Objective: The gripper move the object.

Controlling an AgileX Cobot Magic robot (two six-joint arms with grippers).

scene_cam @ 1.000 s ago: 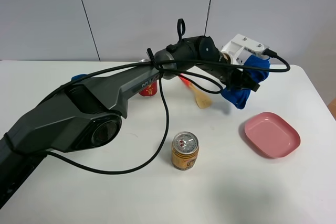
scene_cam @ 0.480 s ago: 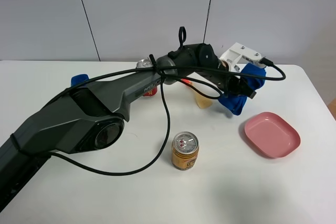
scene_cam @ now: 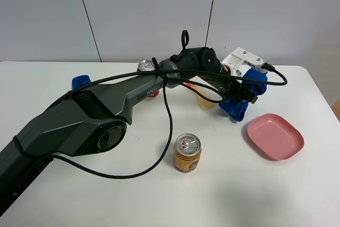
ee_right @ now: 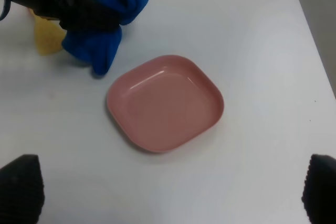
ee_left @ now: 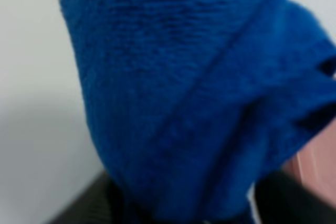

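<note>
The bright blue cloth (scene_cam: 240, 101) is pinched at its cinched middle by my left gripper (scene_cam: 246, 90), the black claw on the long black arm that reaches across the table. The cloth hangs just left of the pink plate (scene_cam: 275, 136), its lower end at or very near the tabletop. It fills the left wrist view (ee_left: 199, 93). The right wrist view shows the cloth (ee_right: 105, 19) in the black claw (ee_right: 86, 14) beside the plate (ee_right: 165, 103). My right gripper (ee_right: 170, 190) is open and empty, its fingertips (ee_right: 21, 187) spread wide above the table.
A gold drink can (scene_cam: 187, 153) stands at the table's middle front. A yellow object (scene_cam: 205, 101) lies just left of the cloth. A red can (scene_cam: 153, 92) and a blue-capped thing (scene_cam: 79, 82) stand behind the arm. Cables loop from the arm.
My left gripper has come down and slightly left with the blue cloth, bringing its lower end close to the table beside the pink plate.
</note>
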